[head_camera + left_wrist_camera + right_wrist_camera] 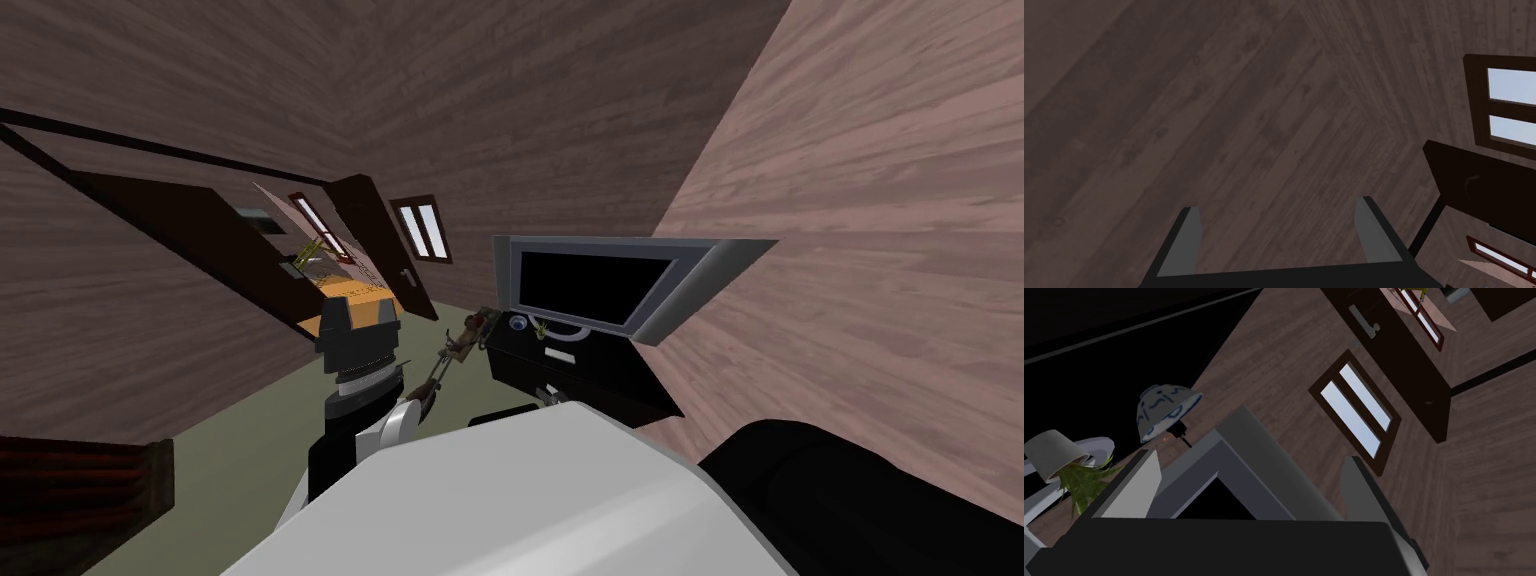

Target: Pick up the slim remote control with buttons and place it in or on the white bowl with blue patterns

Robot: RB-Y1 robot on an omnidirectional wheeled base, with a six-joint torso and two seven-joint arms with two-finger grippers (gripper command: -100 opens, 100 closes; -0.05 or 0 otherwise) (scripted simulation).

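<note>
Right wrist view: slim dark object, seemingly, points at bowl [1166, 410].

- Shows dim, even light on brown plank walls [880, 200], flatly shaded like a render.
- Glows brightest at the pale blue window [1356, 410] panes, set in dark frames.
- Bends strongly in the head view: rolled, with walls splaying toward the corners.
- Darkens most in the left wrist view, planks murky grey-brown.
- Renders the white bowl [1164, 410] dull grey beside a pure black area [1099, 348].
- Leaves the television [590, 285] screen flat, matte black.
</note>
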